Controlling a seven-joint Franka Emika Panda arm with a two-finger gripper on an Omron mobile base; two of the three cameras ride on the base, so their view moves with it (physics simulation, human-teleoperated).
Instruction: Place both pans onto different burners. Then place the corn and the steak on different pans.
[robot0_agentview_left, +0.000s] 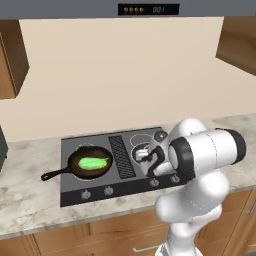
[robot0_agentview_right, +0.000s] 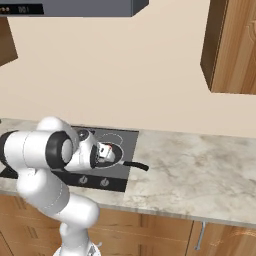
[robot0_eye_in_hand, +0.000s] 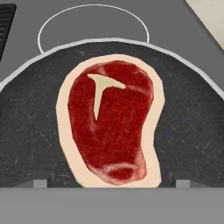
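Observation:
The steak (robot0_eye_in_hand: 109, 127), red with a pale fat rim and a white T mark, lies flat in the dark grey pan (robot0_eye_in_hand: 26, 131). My gripper (robot0_eye_in_hand: 111, 183) hangs just above it, open, with a fingertip (robot0_eye_in_hand: 41, 183) clear of the meat on each side. From the right base camera, the gripper (robot0_agentview_right: 103, 152) is over that pan, whose long handle (robot0_agentview_right: 136, 164) points right. The rusty skillet (robot0_agentview_left: 90, 164) sits on the front left burner with the green corn (robot0_agentview_left: 93, 163) inside it. Seen from the left base camera, the gripper (robot0_agentview_left: 142, 154) is over the cooktop's right half.
A free white-outlined burner (robot0_eye_in_hand: 93, 30) lies beyond the grey pan. The ribbed grille (robot0_agentview_left: 121, 156) splits the cooktop (robot0_agentview_left: 70, 147), and knobs (robot0_agentview_left: 108, 190) line its front. Marble counter (robot0_agentview_right: 200, 170) stretches to the right. Wall cabinets (robot0_agentview_right: 232, 45) and a hood (robot0_agentview_left: 150, 9) hang above.

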